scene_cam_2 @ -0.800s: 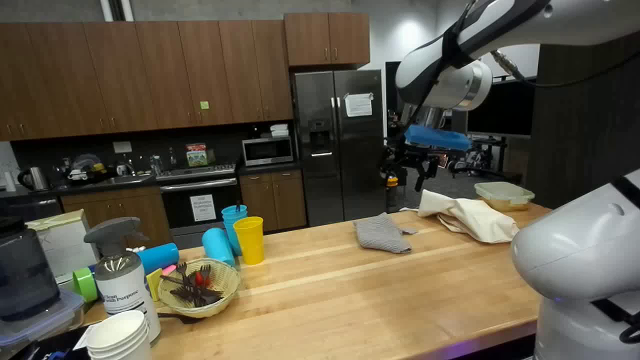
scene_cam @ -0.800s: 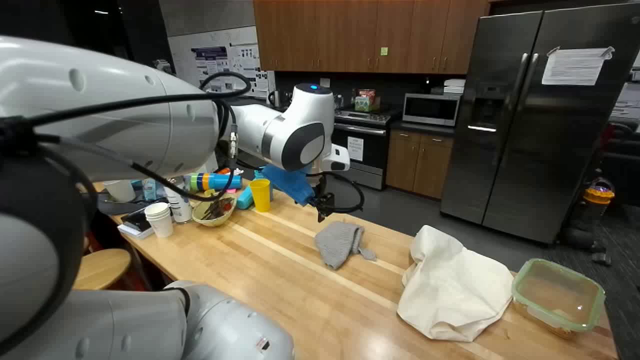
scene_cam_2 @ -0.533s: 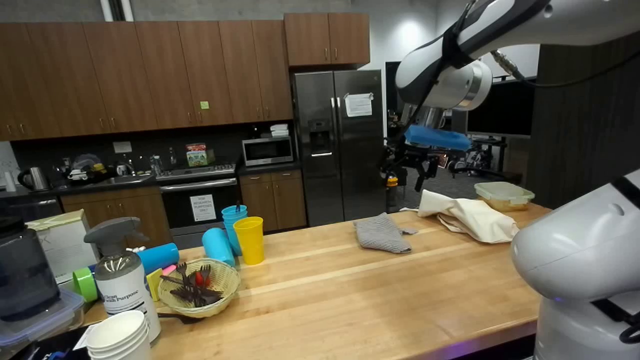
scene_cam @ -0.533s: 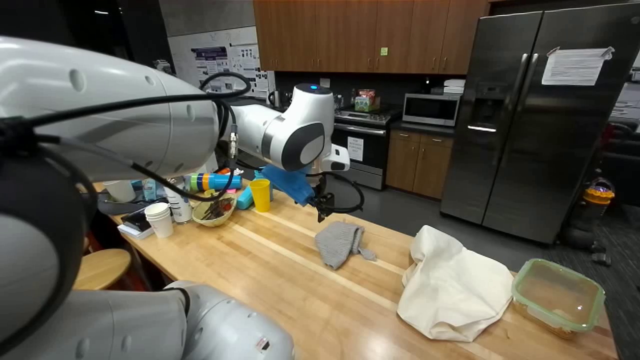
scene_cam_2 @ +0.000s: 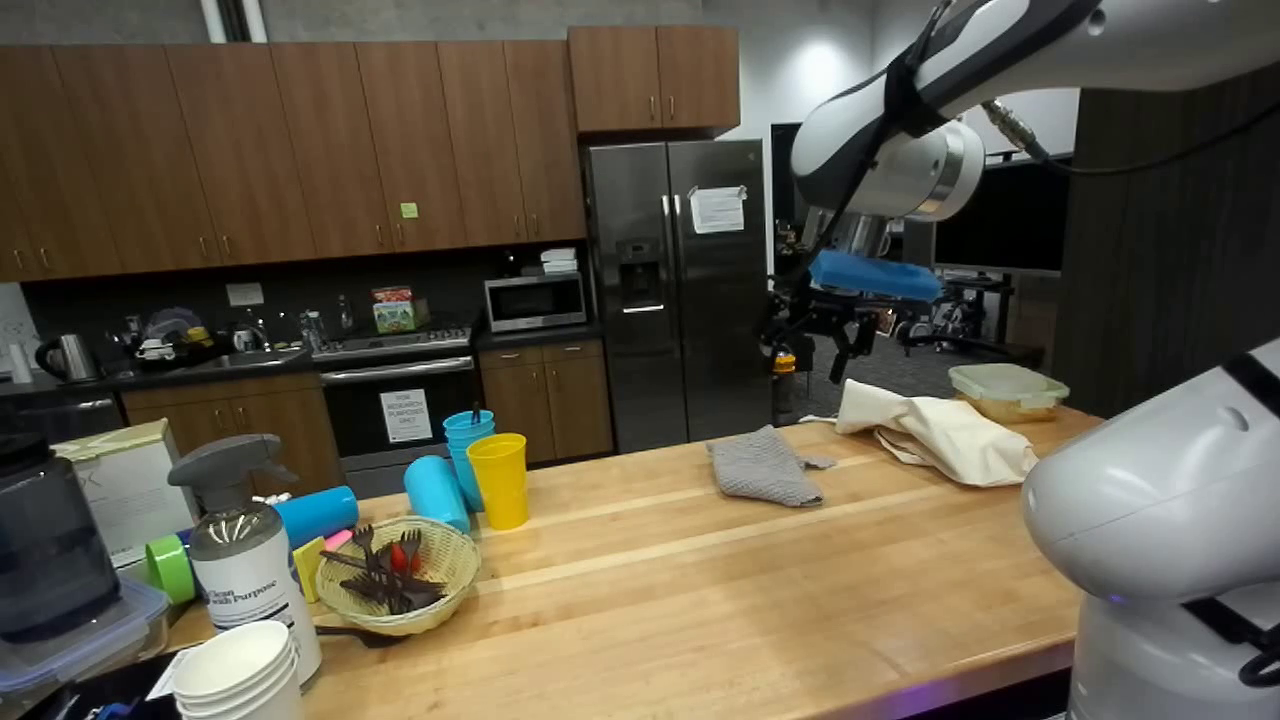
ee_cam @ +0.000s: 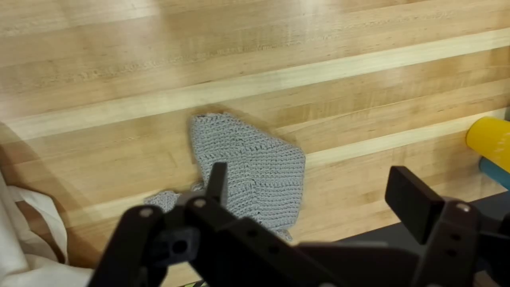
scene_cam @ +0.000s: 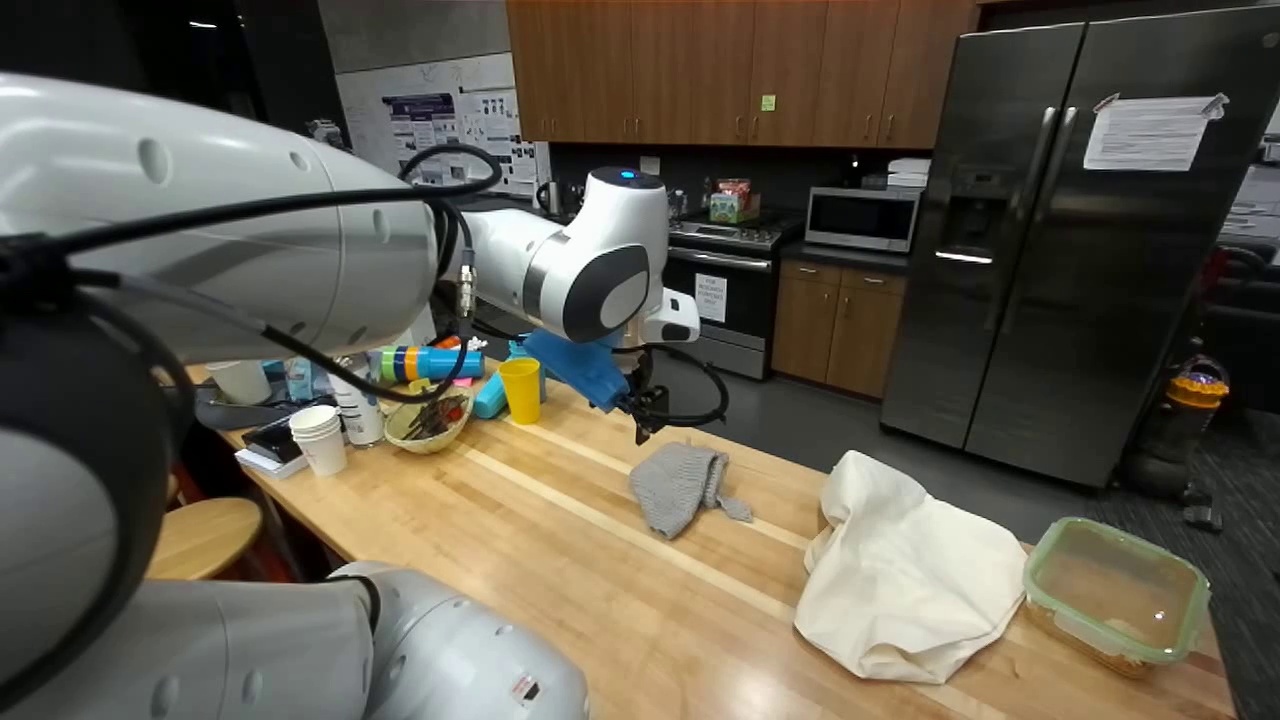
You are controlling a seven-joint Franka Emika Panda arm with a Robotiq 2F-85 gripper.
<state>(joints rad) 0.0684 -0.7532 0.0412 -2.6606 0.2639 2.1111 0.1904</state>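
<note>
While its jaws stand wide apart, the end effector (ee_cam: 308, 184) hangs clear above a gray knitted cloth (ee_cam: 261, 171) near the wrist view's center.

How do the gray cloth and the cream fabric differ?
The gray cloth is chunky-knit; the cream fabric looks smoother. The gray cloth is clearly smaller than the cream fabric. The gray cloth lies fairly low; the cream fabric is bunched up higher. Both rest on the wooden table.
</note>
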